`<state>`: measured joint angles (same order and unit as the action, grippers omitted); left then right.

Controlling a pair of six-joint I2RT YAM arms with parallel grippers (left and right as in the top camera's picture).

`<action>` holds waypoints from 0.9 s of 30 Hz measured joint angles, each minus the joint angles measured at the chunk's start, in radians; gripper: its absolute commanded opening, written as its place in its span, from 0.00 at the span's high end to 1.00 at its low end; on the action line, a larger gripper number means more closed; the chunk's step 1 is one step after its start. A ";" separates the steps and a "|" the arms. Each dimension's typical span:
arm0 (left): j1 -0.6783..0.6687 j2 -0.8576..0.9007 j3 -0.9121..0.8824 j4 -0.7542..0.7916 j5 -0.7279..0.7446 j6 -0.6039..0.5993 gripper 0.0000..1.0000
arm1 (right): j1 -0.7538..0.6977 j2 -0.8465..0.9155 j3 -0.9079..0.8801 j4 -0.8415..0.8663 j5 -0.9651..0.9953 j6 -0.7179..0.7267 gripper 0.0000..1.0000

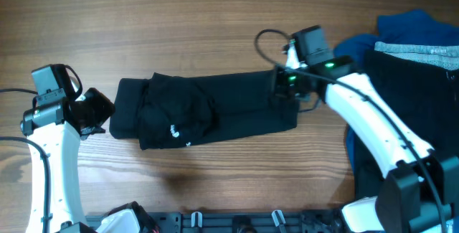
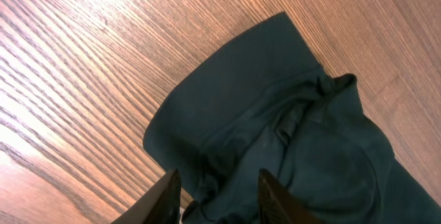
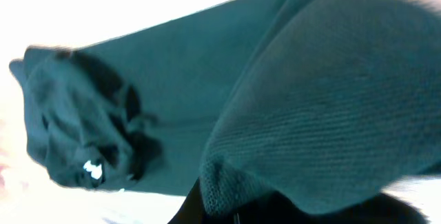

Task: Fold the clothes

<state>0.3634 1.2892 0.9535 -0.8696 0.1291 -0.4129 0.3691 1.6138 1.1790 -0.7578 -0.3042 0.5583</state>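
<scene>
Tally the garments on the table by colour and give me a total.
Black: 2, the shirt and the garment with a grey waistband
Blue: 1, the blue garment at the right edge
Total: 3

The shirt (image 1: 215, 107) at mid-frame is plain black with small white lettering (image 1: 176, 130). Up close it looks dark teal with a fine ribbed weave. The table (image 1: 179, 18) is warm brown wood with streaky grain. At upper right are a bright blue garment (image 1: 401, 26) and a black garment (image 1: 437, 111) with a grey waistband (image 1: 416, 48).
</scene>
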 measured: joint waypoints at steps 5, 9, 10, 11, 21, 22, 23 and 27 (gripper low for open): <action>0.000 0.000 0.000 -0.002 0.000 0.000 0.63 | 0.135 0.094 0.000 0.107 0.000 0.116 0.87; 0.000 0.000 0.000 -0.003 0.000 0.000 0.62 | 0.212 0.145 0.000 0.222 -0.009 0.180 0.46; 0.000 0.000 0.000 -0.003 0.000 0.000 0.62 | 0.223 0.150 0.000 0.267 -0.015 0.179 0.48; 0.000 0.000 0.000 -0.002 0.000 0.000 0.61 | 0.229 0.150 0.000 0.317 -0.038 0.166 0.50; 0.000 0.000 0.000 -0.003 0.000 0.004 0.55 | 0.161 0.150 0.001 0.164 -0.103 0.065 0.40; 0.000 0.000 0.000 -0.006 0.000 0.004 0.55 | 0.142 0.150 0.002 0.121 -0.094 0.053 0.40; 0.000 0.000 0.000 -0.010 0.000 0.004 0.55 | 0.135 0.150 0.002 0.113 -0.091 0.037 0.40; 0.000 -0.001 0.000 -0.013 0.000 0.005 0.54 | 0.132 0.150 0.002 0.107 -0.117 -0.154 0.41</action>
<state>0.3634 1.2884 0.9535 -0.8829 0.1295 -0.4084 0.5014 1.7634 1.1809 -0.6510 -0.4210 0.4046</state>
